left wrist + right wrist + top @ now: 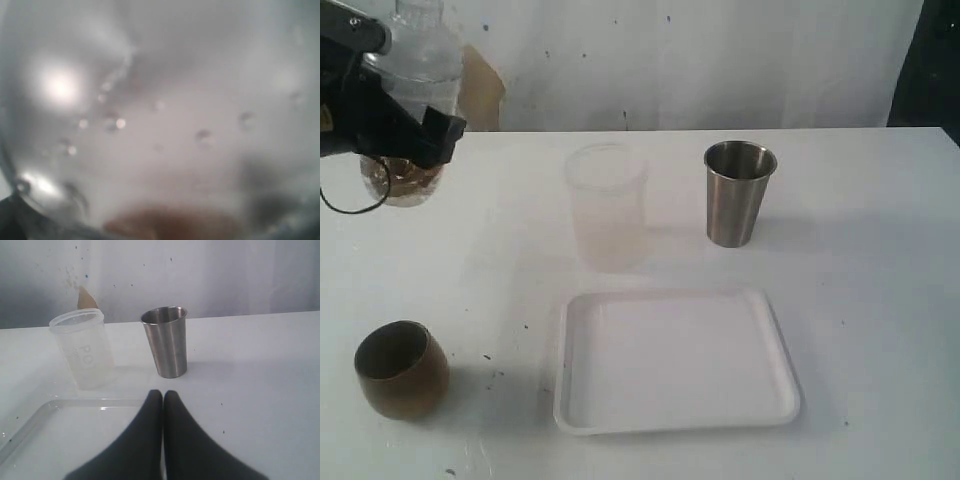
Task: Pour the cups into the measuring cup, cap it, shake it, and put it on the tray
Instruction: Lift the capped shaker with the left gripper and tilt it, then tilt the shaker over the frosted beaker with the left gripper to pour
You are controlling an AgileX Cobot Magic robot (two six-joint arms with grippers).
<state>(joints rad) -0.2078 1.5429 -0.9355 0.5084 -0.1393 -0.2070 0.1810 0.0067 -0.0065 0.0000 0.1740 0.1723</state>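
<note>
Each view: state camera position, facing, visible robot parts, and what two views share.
Exterior: raised in front, facing the white wall; left gripper holds a clear plastic bottle.
Left wrist: pressed against that bottle; no gripper clearly visible.
Right wrist: low over the flat white plastic tray, facing the wall; shut right gripper shows.
Shared: exterior and right wrist show the tapered steel tumbler.

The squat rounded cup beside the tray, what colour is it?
The squat cup is brown; the exterior view shows it best.

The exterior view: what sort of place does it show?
Probably a robot test bench: a plain white table against a stained wall, a steel tumbler and tray laid out, the left fingers gripping a clear plastic bottle.
</note>
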